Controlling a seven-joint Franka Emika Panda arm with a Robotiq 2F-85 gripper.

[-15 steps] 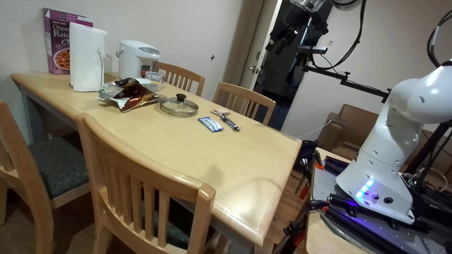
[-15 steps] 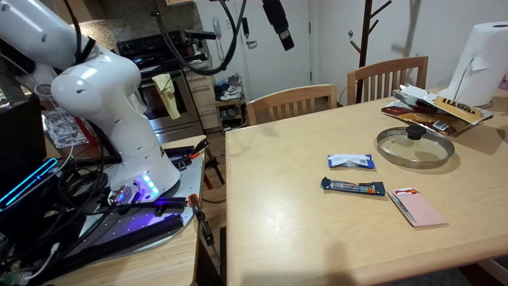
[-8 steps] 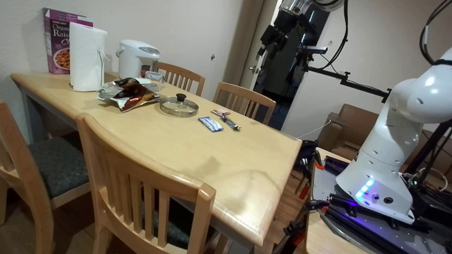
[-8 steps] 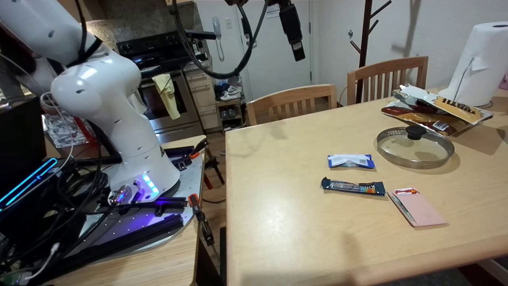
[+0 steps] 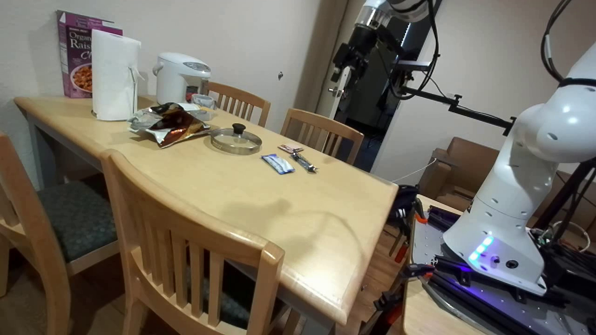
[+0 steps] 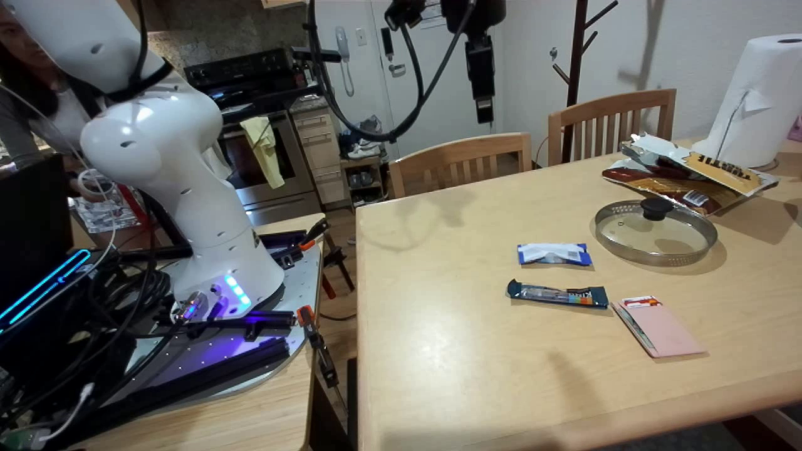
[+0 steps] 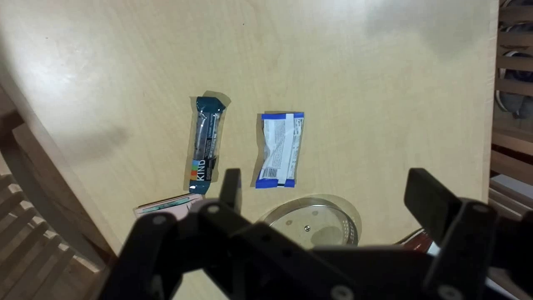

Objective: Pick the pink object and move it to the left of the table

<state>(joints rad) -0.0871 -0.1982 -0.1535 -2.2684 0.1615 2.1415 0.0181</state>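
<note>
The pink object is a flat pink card holder [image 6: 665,331] with cards showing at one end. It lies flat on the light-wood table [image 6: 438,351], touching or almost touching one end of a dark KIND bar. It also shows in an exterior view [image 5: 291,149] and in the wrist view [image 7: 175,206], where the gripper partly covers it. My gripper [image 7: 325,181] is open and empty, high above the table. In both exterior views the gripper [image 5: 344,77] [image 6: 484,113] hangs in the air, well apart from the card holder.
A dark KIND bar [image 6: 557,294] and a blue-white packet [image 6: 554,254] lie near the card holder. A glass lid [image 6: 655,233] with a black knob and a crumpled bag [image 6: 689,175] lie beyond. A paper towel roll [image 5: 115,77], water boiler [image 5: 179,79] and cereal box [image 5: 77,56] stand farther off. Chairs [image 5: 186,232] surround the table.
The gripper has come down and moved out over the table, away from the robot base. The card holder and the other objects have not moved.
</note>
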